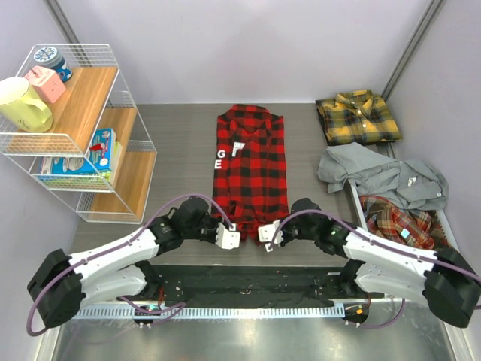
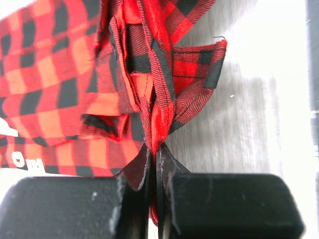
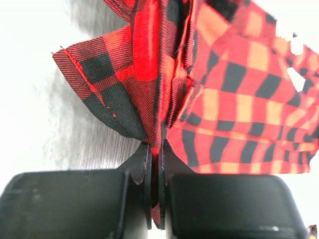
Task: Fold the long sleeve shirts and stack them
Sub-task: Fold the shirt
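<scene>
Clamped tight in the left gripper (image 1: 231,238) and the right gripper (image 1: 266,235) is the near hem (image 1: 249,222) of the red shirt (image 1: 250,165), laid flat on the table (image 1: 180,150), so the hem-to-collar fold is judged in hand, and both corners must next be carried evenly toward the collar (image 1: 252,114).

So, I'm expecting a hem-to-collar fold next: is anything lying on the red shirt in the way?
Nothing visible. The left gripper and right gripper pinch the hem of the red-and-black shirt, which lies bare up to its collar, and the grey shirt sits apart on the right.
</scene>
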{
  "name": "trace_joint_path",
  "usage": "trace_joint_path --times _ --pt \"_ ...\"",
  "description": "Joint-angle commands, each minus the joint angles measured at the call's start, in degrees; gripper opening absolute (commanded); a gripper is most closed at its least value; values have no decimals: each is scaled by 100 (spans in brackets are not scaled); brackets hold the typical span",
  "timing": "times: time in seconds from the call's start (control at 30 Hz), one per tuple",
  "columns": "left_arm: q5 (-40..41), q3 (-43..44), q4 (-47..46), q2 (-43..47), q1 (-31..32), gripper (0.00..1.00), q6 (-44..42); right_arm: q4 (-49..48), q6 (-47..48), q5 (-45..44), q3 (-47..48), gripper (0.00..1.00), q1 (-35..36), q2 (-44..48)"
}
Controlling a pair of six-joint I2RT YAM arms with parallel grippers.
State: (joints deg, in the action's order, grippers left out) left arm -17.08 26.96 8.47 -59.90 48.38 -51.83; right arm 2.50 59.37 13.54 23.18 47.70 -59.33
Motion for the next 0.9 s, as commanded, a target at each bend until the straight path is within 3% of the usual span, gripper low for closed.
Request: trace_joint_path --times 0.0,0.3,0.57,0.87 --pt "-393 318 1253 347 -4 0 682 910 -304 -17 231 1 125 449" --pt "-199 608 1069 -118 -109 0 604 637 -471 -255 529 1 82 -148" --pt "-840 1627 1517 -882 -1155 0 -89 1103 -384 463 1818 1 -867 -938" --pt "-1175 3814 1815 -3298 -2166 0 -415 1718 478 1282 3728 1 -2089 -3301"
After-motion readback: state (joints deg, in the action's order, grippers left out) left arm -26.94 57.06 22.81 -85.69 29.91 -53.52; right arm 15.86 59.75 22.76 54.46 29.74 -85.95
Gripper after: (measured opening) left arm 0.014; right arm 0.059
